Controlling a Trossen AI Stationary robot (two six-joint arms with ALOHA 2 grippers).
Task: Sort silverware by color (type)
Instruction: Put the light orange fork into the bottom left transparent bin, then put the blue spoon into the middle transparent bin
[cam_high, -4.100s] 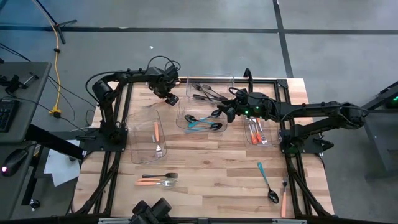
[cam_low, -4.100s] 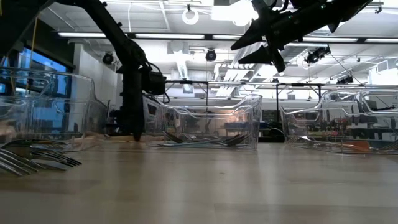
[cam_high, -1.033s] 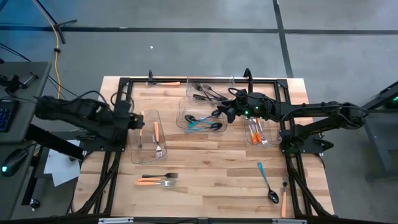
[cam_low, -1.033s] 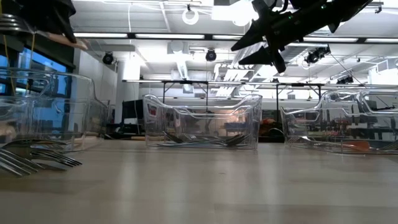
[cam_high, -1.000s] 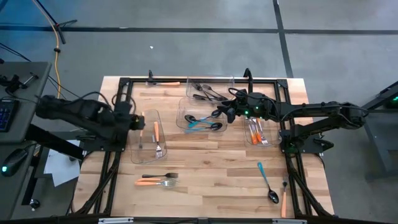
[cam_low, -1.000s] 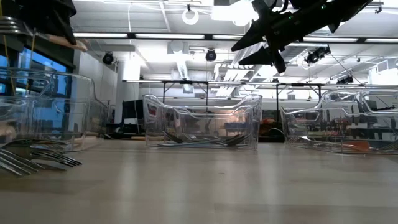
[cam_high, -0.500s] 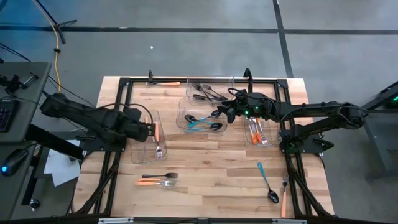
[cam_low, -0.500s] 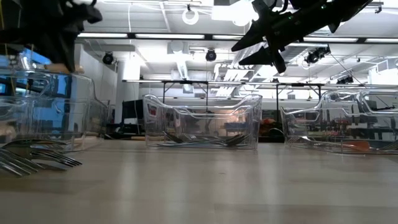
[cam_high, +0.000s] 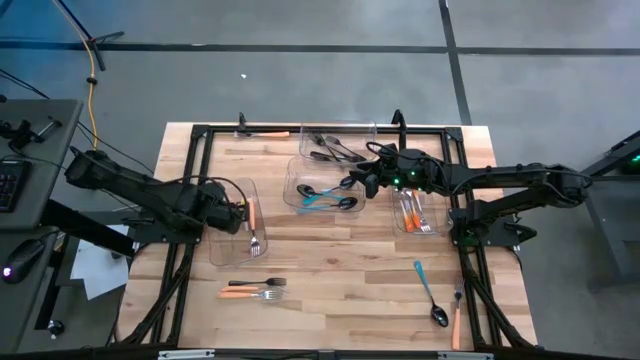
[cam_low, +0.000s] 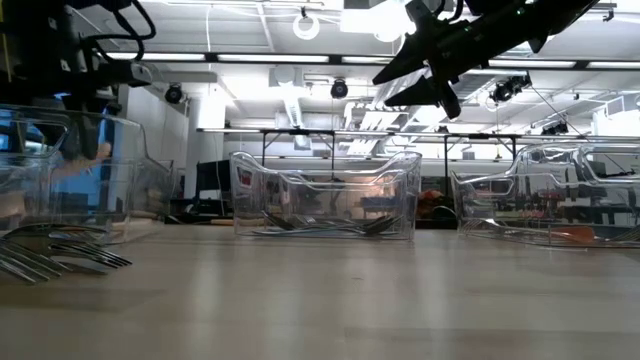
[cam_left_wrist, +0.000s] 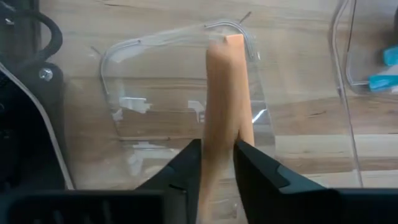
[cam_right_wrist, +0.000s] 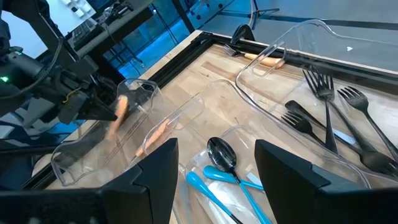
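My left gripper (cam_high: 240, 212) hangs over the left clear bin (cam_high: 222, 245), fingers pointing down and a little apart. An orange handle (cam_left_wrist: 222, 118) shows between them in the left wrist view. In the low view an orange piece (cam_low: 80, 165) shows blurred and slanting inside the bin, below the fingertips. An orange-handled fork (cam_high: 253, 228) lies flat on the bin's floor. My right gripper (cam_high: 358, 183) hovers open above the middle bin (cam_high: 296, 196), where teal spoons (cam_right_wrist: 217, 177) lie. My left gripper's fingers (cam_left_wrist: 186, 163) stand on either side of the orange handle, coming from above; whether they touch it I cannot tell. The orange piece in the low view is lower than the fingertips.
A far bin (cam_high: 358, 130) holds black forks and a right bin (cam_high: 398, 228) holds orange-handled pieces. Loose forks (cam_high: 252, 288) lie near the front left. A teal spoon (cam_high: 428, 290) and an orange-handled piece (cam_high: 456, 322) lie front right. Another orange handle (cam_high: 268, 133) lies at the far edge.
My left gripper has gone from the table's far side toward the front, over the left bin, with the orange piece. That piece was at the fingertips above the bin's rim. It now shows lower, inside the bin, and blurred.
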